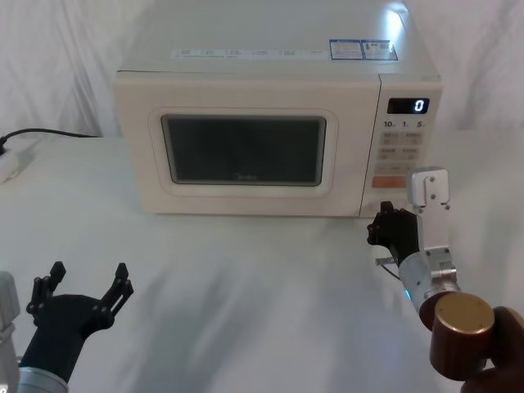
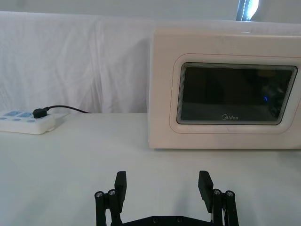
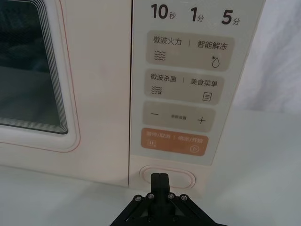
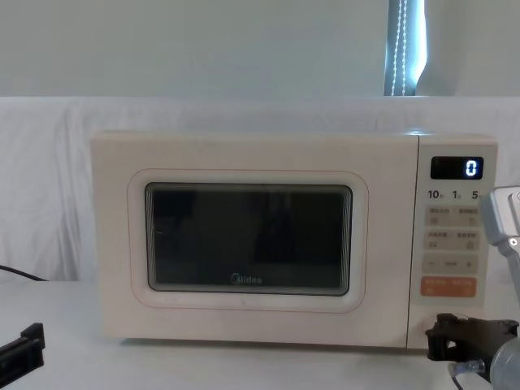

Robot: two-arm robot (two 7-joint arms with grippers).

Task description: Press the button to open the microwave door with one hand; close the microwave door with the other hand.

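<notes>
Now right gripper (image 3: 159,177), jaws clenched, tip just before button (image 3: 181,175) under orange key. Stiff spring key: push centre squarely. Microwave door (image 1: 246,147) shut, rigid. Left gripper (image 2: 162,184) released, low over surface.

Both tools are matte black linkages with small silver screws at the pivots. The left tool (image 1: 88,288) has two slim, blocky-tipped fingers. The right tool (image 1: 383,228) sits on a silver cylindrical wrist carrying a grey boxy camera housing, with a bronze-capped brown joint behind.
</notes>
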